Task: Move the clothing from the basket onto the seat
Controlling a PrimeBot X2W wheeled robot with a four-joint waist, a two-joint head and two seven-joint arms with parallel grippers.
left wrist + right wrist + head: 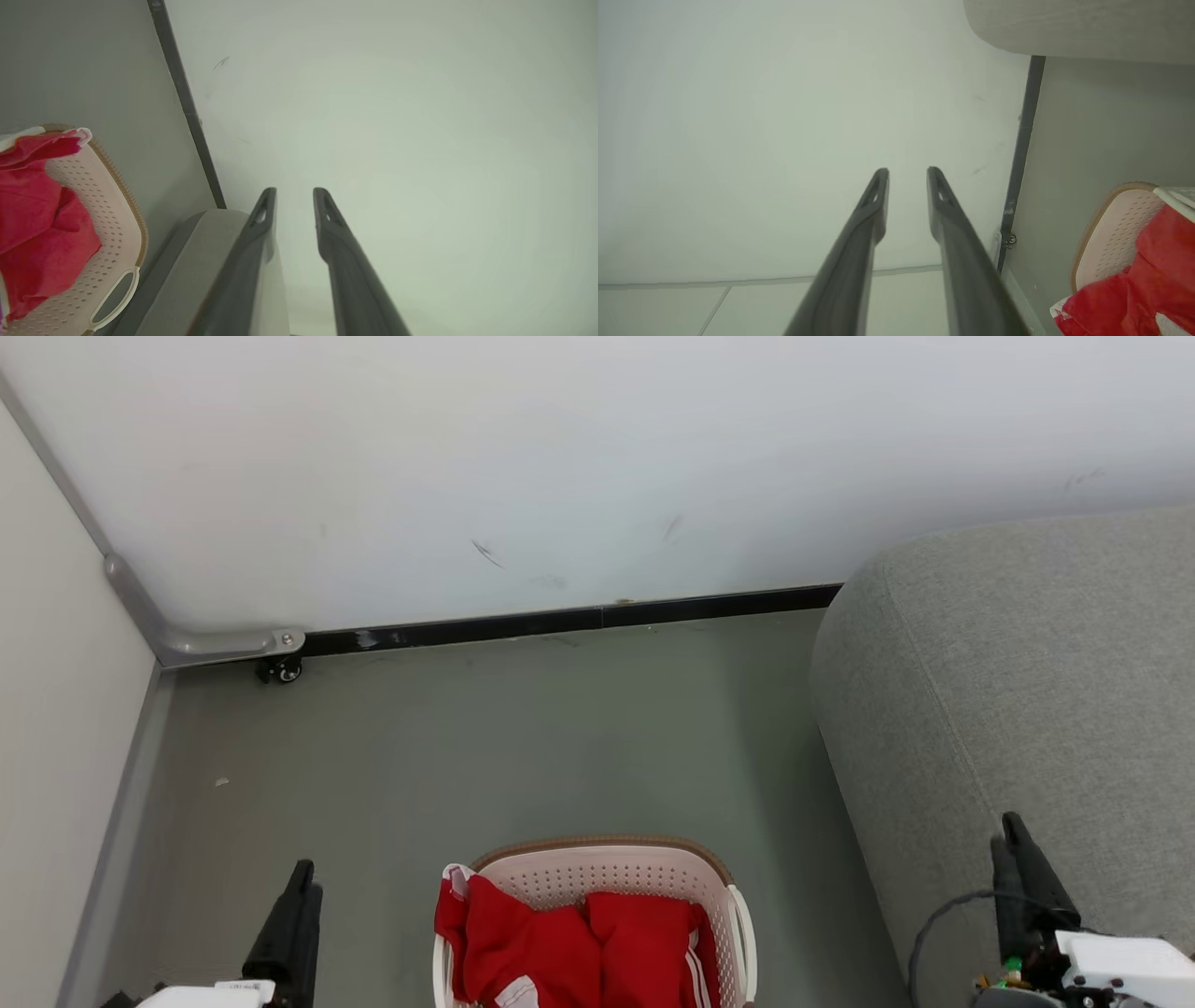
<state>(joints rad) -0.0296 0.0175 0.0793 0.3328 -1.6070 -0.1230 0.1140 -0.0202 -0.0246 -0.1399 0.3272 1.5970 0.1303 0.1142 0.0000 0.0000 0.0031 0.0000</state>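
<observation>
The clothing (560, 943) is bright red fabric with white stripes, heaped in the basket (607, 877), a cream perforated tub with a brown rim on the floor at the bottom centre. One red fold hangs over the basket's left rim. The seat (1027, 691), a large grey sofa, rises to the right of the basket. My left gripper (303, 877) hangs left of the basket and my right gripper (1016, 835) is in front of the sofa's side. In the wrist views the left gripper (294, 191) and right gripper (908, 170) stand slightly open, holding nothing and pointing at the white wall.
A white wall with a black baseboard (560, 621) closes the far side. A pale panel with a grey metal corner bracket (205, 642) and a small caster (280, 669) bounds the left. Grey-green floor (513, 737) lies between basket, wall and sofa.
</observation>
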